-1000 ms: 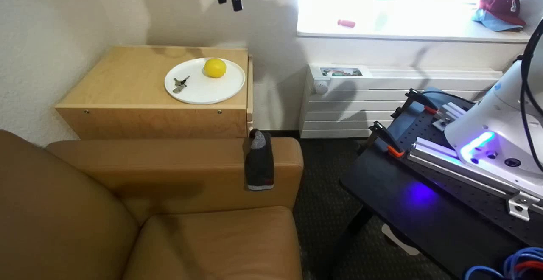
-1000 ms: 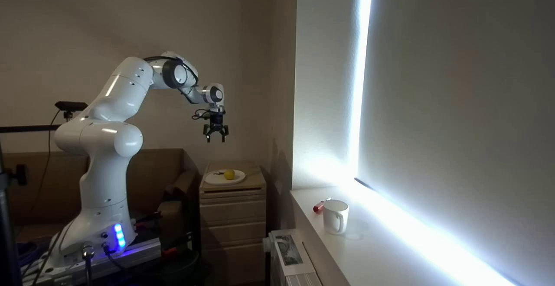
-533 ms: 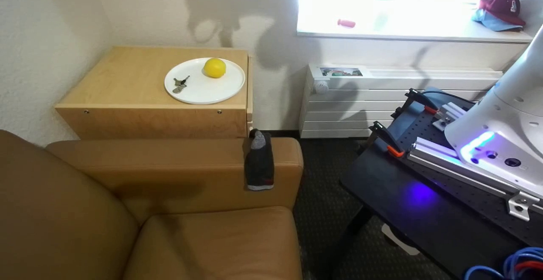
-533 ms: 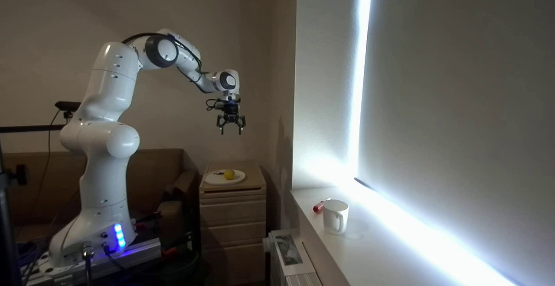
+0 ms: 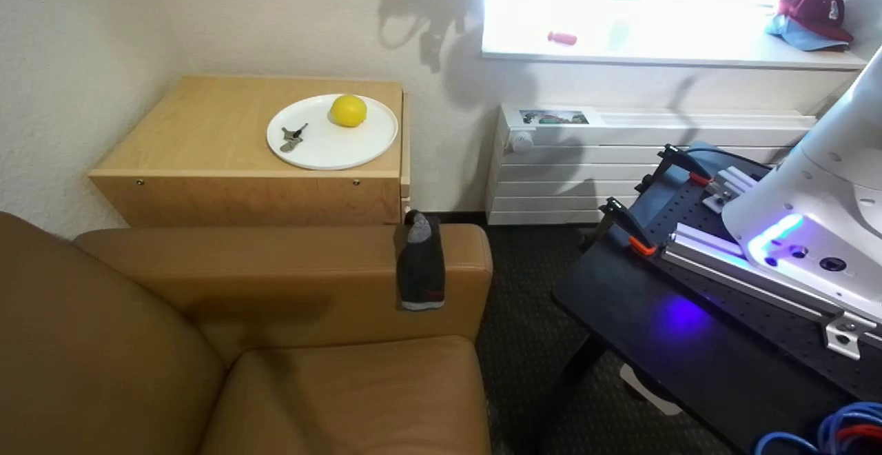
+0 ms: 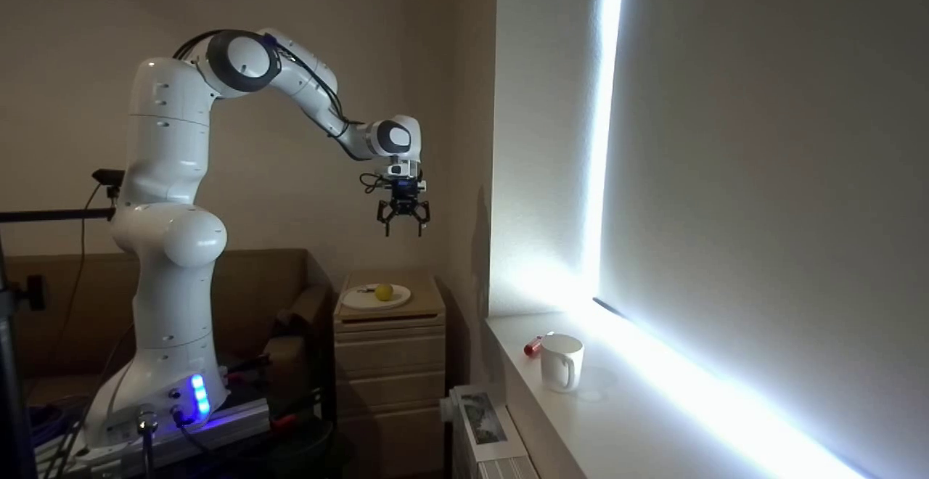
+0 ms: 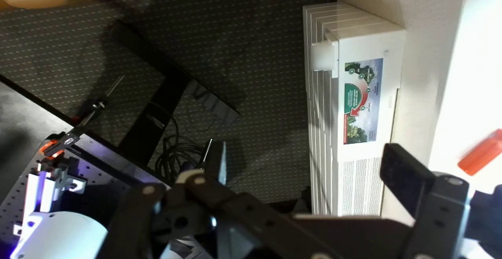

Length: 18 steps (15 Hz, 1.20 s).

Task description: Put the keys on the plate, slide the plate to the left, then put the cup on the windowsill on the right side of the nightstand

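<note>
The keys (image 5: 292,138) lie on the left part of the white plate (image 5: 337,155), beside a yellow lemon (image 5: 349,110). That plate rests on the light wood nightstand (image 5: 213,120), near its right edge. A white cup (image 6: 562,364) stands upright on the windowsill (image 6: 617,428). High in the air, between nightstand and windowsill, my gripper (image 6: 403,232) points down with its jaws wide apart. In the wrist view nothing sits between the fingers of the gripper (image 7: 308,151); carpet and radiator show beyond. The cup is not visible in the wrist view.
A red-handled tool (image 6: 533,348) lies close behind the cup on the sill. Below the sill a white radiator (image 7: 362,172) juts from the wall. A cap (image 5: 813,10) sits at the sill's far end. A sock (image 5: 422,262) hangs over the brown sofa's arm (image 5: 275,255).
My arm has swung from over the nightstand toward the windowsill side, rising and then dipping slightly. The gripper has stayed open. Keys, plate, lemon and cup have not moved.
</note>
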Available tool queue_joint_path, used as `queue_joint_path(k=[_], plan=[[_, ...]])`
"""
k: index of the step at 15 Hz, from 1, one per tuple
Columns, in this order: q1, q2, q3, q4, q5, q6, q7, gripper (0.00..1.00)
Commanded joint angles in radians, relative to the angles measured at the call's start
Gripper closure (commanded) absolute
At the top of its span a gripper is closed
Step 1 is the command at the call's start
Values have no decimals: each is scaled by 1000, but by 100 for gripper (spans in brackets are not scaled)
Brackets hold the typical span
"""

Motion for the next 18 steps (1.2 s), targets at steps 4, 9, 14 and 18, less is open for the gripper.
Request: queue_joint_path(k=[4,9,14,18], plan=[[-59,56,0,28,-27,16,154,0],[-152,175,-151,133,43,29,164,0],[-242,319,-341,238,150,57,161,0],[-245,346,-419,238,233,44,158,0]])
